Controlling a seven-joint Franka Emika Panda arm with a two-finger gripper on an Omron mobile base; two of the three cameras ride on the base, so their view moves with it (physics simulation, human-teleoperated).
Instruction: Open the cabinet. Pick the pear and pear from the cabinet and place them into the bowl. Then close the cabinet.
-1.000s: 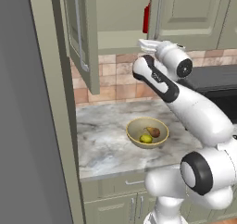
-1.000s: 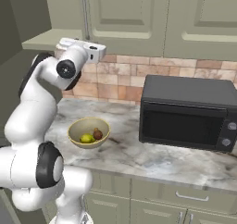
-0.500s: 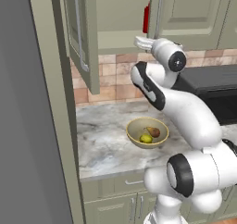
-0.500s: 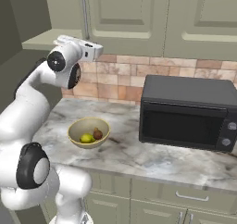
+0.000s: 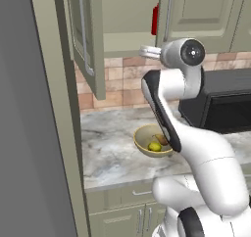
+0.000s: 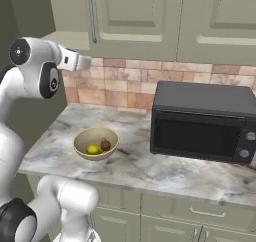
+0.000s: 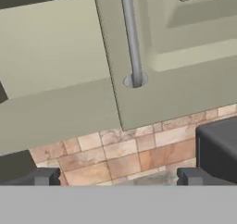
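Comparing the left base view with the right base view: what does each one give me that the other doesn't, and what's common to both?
Left base view alone: the sage-green wall cabinet's left door swung open, and a red bottle on the shelf inside. Right base view alone: the whole black microwave front, with its knobs at the right. Both: the golden-tan round bowl on the marble counter, holding a yellow-green pear and a browner fruit, plus the brick backsplash.

A grey-veined marble bench (image 6: 150,168) runs beneath a terracotta brick backsplash (image 6: 125,81), carrying a black microwave (image 6: 202,121) above sage-green lower cabinets (image 6: 165,213).
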